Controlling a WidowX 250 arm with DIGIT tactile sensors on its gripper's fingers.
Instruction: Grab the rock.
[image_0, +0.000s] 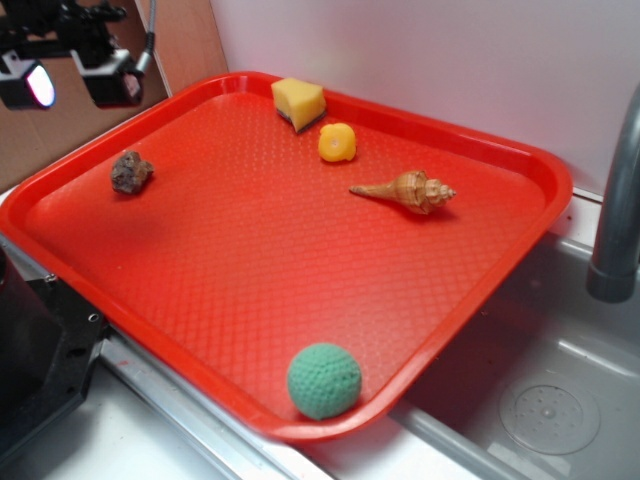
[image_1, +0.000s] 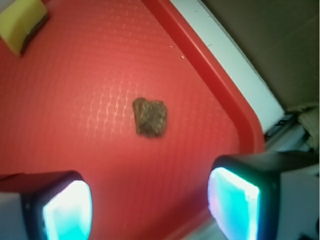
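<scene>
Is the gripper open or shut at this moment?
Open. In the wrist view the two pads stand far apart, and the gripper holds nothing. The rock lies on the tray, untouched.

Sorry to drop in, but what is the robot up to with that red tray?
The robot is going for the rock on the red tray. Its gripper hangs open above the tray's far left corner, holding nothing, with the rock lying loose below it. A seashell, green ball and two yellow pieces lie apart, untouched.
</scene>
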